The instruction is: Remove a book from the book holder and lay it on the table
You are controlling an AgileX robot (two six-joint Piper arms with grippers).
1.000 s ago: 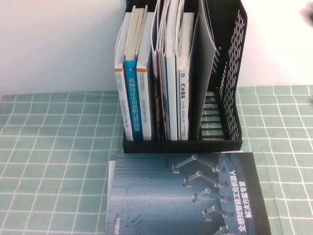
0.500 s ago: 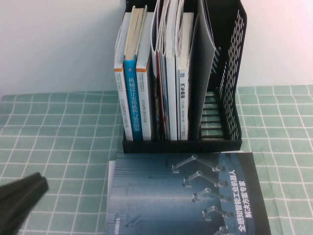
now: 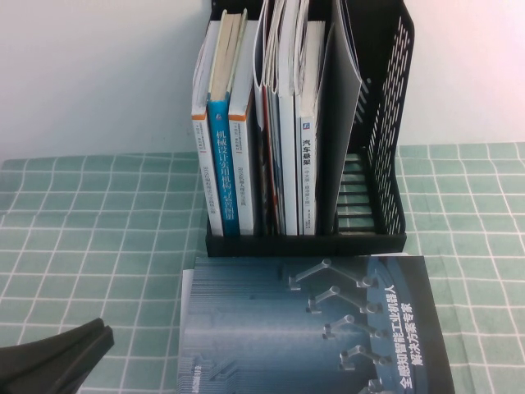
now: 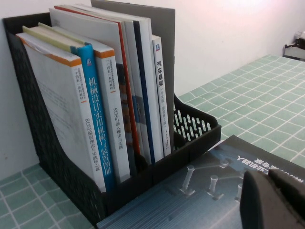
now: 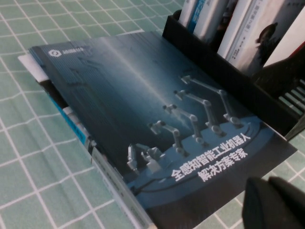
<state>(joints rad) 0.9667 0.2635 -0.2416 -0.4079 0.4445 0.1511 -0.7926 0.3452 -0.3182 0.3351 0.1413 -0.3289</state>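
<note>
The dark navy-blue book (image 3: 312,328) lies flat, cover up, on the green checked table (image 3: 98,222) just in front of the black book holder (image 3: 385,123). It also shows in the left wrist view (image 4: 190,200) and the right wrist view (image 5: 157,109). My left gripper (image 3: 61,357) is at the lower left, to the left of the book, shut and empty; in its wrist view (image 4: 269,183) it hangs over the book's near part. My right gripper (image 5: 269,191) is shut and empty beside the book's near right corner, out of the high view.
The holder (image 4: 28,119) holds several upright books and brochures in its left and middle compartments, among them a cyan-spined book (image 3: 221,172). Its rightmost compartment (image 3: 361,189) has nothing in it. A white wall stands behind. Open table lies left and right of the holder.
My left gripper has come into the high view from the lower left and moved rightward towards the book. The book and holder have not moved.
</note>
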